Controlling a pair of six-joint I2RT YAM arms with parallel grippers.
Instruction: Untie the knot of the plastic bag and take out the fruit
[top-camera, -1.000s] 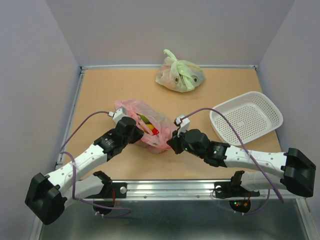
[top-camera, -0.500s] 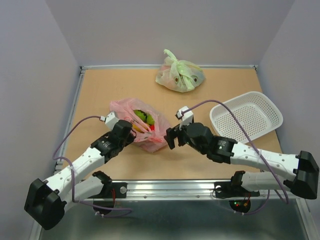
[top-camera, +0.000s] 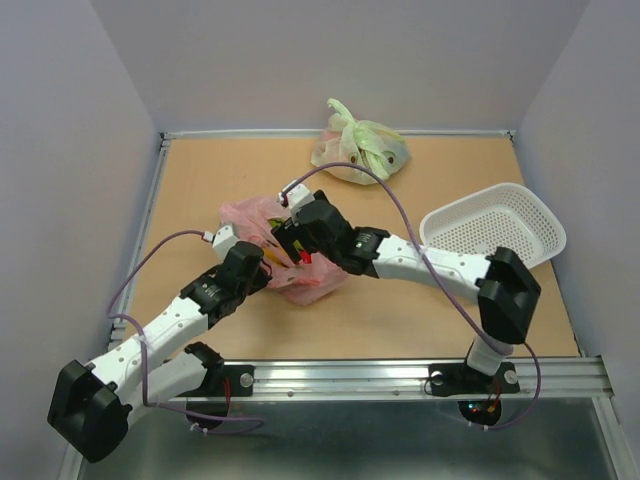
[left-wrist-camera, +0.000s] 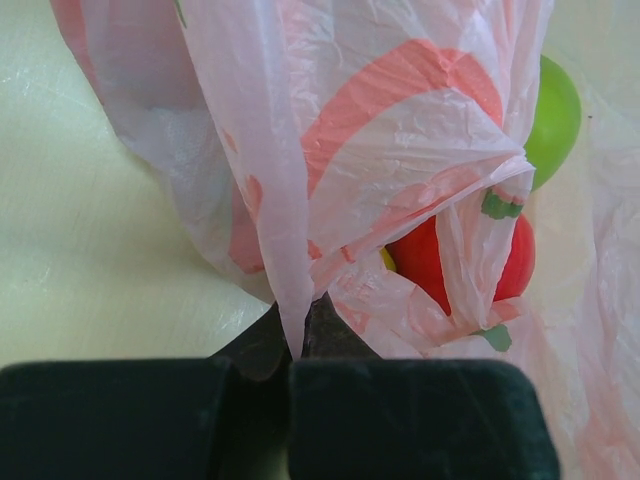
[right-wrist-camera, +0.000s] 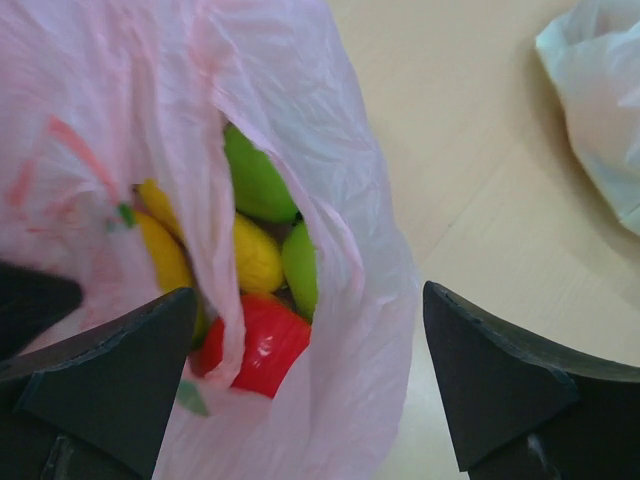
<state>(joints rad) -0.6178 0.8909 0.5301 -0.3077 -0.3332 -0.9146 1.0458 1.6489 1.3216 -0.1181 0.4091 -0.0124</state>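
The pink plastic bag (top-camera: 315, 287) lies left of centre on the table with its mouth open. My left gripper (top-camera: 262, 263) is shut on a fold of the bag's film (left-wrist-camera: 297, 335) at its near-left edge. My right gripper (top-camera: 286, 243) hangs open over the mouth, its fingers (right-wrist-camera: 120, 370) straddling the bag (right-wrist-camera: 345, 140) without touching the fruit. Inside show a red apple (right-wrist-camera: 258, 345), a yellow piece (right-wrist-camera: 256, 255), a banana (right-wrist-camera: 165, 255) and green fruit (right-wrist-camera: 255, 180). The left wrist view shows the red apple (left-wrist-camera: 435, 255) and a green fruit (left-wrist-camera: 557, 115) through the film.
A white perforated basket (top-camera: 495, 235) sits at the right of the table. A knotted pale green bag (top-camera: 358, 152) with fruit lies at the back centre, its edge in the right wrist view (right-wrist-camera: 600, 100). Grey walls close in three sides.
My right gripper opened, let go of the bag's near-right side and swung up over its open mouth. My left gripper kept its hold and drew slightly left.
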